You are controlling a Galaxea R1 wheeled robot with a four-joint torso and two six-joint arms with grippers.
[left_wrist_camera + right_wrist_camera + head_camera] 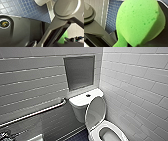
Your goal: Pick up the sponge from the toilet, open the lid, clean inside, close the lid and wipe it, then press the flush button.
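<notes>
The white toilet (79,106) stands in the corner against the tiled walls. Its oval lid (96,110) is raised and leans back against the tank, so the bowl (110,133) is uncovered. A small dark flush button (88,95) sits on top of the tank cover. The bright green sponge (139,22) looms large in the right wrist view, above the blue-tiled floor, with my right gripper shut on it. A patch of the same green sponge (63,38) shows in the left wrist view past the robot's own bars. My left gripper is open and holds nothing.
A metal grab bar (35,113) slopes along the left wall. A recessed niche (79,72) is set in the wall above the tank. The right wall stands close beside the bowl. Blue small-tiled floor (28,8) lies below.
</notes>
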